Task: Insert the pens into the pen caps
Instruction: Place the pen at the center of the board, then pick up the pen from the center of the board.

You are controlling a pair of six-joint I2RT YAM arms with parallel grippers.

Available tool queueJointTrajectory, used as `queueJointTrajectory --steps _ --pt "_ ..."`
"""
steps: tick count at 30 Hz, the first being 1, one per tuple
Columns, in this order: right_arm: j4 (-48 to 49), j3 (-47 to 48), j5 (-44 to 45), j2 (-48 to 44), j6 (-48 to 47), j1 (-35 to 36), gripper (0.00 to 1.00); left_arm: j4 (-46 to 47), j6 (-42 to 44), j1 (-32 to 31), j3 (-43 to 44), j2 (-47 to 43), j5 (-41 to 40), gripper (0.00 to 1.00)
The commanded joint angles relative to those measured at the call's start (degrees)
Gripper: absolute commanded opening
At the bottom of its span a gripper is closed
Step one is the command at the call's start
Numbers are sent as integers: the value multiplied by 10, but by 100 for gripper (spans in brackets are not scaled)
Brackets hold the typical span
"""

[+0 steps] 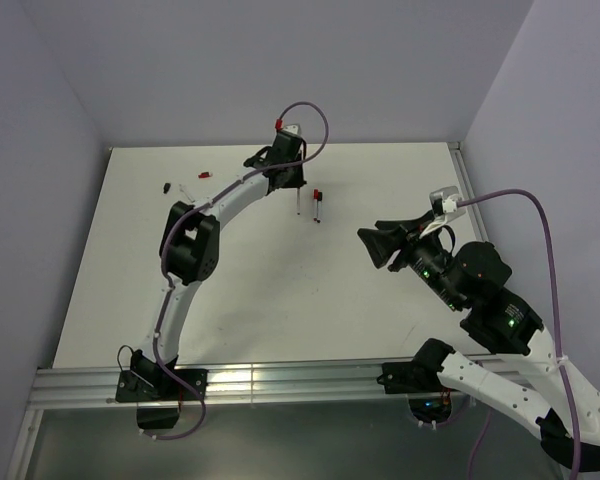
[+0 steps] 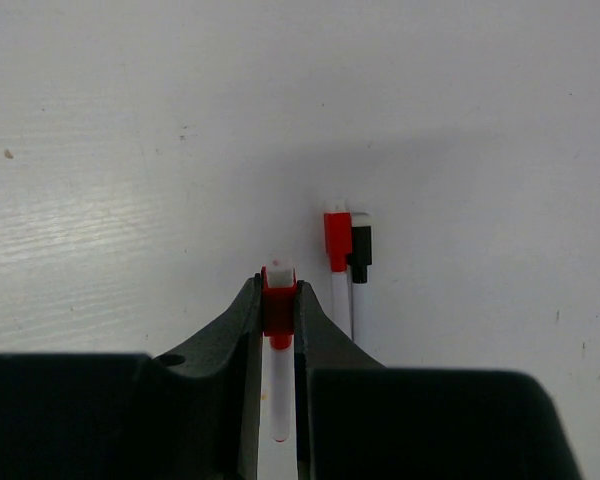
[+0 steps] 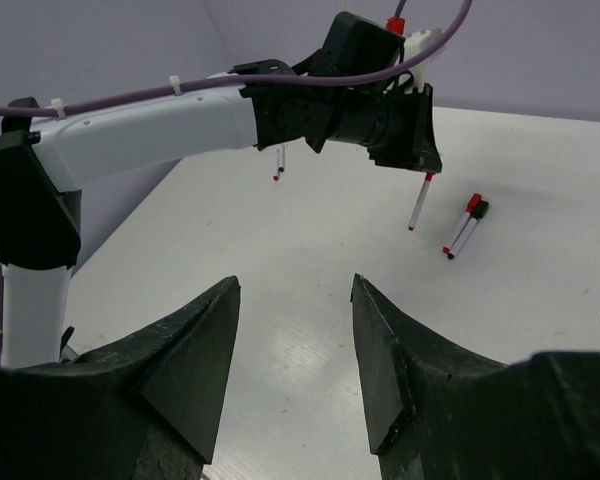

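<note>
My left gripper (image 1: 296, 188) (image 2: 278, 292) is at the far middle of the table, shut on the red cap of a white-barrelled pen (image 2: 278, 305) (image 1: 299, 204). In the right wrist view that pen (image 3: 418, 205) hangs from its jaws above the table. Just right of it two capped pens (image 1: 318, 206) lie side by side, one with a red cap (image 2: 337, 240) and one with a black cap (image 2: 361, 252). A loose red cap (image 1: 204, 175) and a black cap (image 1: 167, 186) lie far left. My right gripper (image 1: 366, 248) (image 3: 296, 280) hovers open and empty.
The white table (image 1: 260, 300) is walled at the back and on both sides. A metal rail (image 1: 280, 380) runs along its near edge by the arm bases. Purple cables (image 1: 520, 200) loop off both wrists.
</note>
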Motion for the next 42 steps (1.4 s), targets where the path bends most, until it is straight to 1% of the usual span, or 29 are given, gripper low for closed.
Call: queueJointTrajectory --steps 1,4,7,12,17,18,24,27,30,32,33,34,35,36,38,39,40,41,42 --pt "5 1 7 -6 -7 -2 56 22 -15 -1 35 34 22 8" --pt "3 -1 10 -8 -10 -2 57 15 -19 -2 68 59 35 6" --pt "3 -1 9 -10 -10 -2 57 31 -23 -1 62 64 42 7" --pt "4 -3 9 -9 -12 -2 57 31 -22 -2 76 80 52 9" --pt "6 -7 12 -8 -12 -2 57 42 -23 -1 65 78 62 21" --pt "7 -6 12 -9 -12 -2 57 43 -23 -1 63 78 62 27" --pt "7 -5 12 -8 -14 -2 57 43 -19 -1 65 74 58 45" --pt "8 -4 12 -8 -14 -3 59 45 -16 0 60 63 52 48" --pt "10 -4 11 -8 -13 -2 62 58 -14 1 37 17 28 48" --pt "17 -4 12 -8 -10 -2 67 70 -17 5 4 -16 5 48" --pt "20 -3 16 -7 -8 -2 69 79 -21 8 -10 -53 -11 47" --pt "24 -5 19 -7 -5 -2 75 83 -34 16 -43 -72 -58 47" --pt "33 -6 23 -6 4 -2 77 84 -45 22 -59 -92 -83 47" --pt "39 -8 27 -5 11 -3 84 84 -65 29 -75 -130 -106 48" --pt "68 -20 17 -2 28 -3 96 74 -88 62 -112 -159 -140 49" --pt "78 -23 9 2 31 -3 99 65 -98 76 -119 -170 -147 50" --pt "86 -27 -4 8 32 -4 100 47 -114 105 -131 -185 -155 50" --pt "95 -27 -8 14 36 -4 100 30 -122 120 -134 -190 -175 50" --pt "97 -26 -9 27 37 -4 100 20 -125 133 -136 -194 -178 50"
